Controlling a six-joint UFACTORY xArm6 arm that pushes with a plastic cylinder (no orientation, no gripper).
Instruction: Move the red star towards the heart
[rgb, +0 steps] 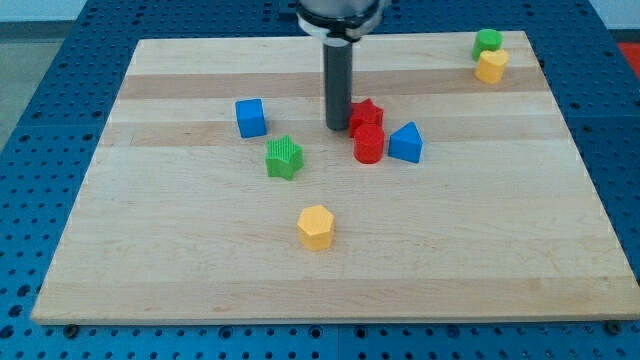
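The red star (367, 113) lies near the board's middle, toward the view's top. My tip (338, 127) touches its left side. A red cylinder (368, 144) sits just below the star, touching it. A blue triangular block (406, 143) is right of the cylinder. The yellow heart (491, 66) is at the top right corner, with a green block (487, 42) just above it.
A blue cube (250, 117) lies left of my tip. A green star (284, 157) is below and left of it. A yellow hexagon (315, 227) sits lower in the middle. The wooden board (150, 250) rests on a blue pegboard.
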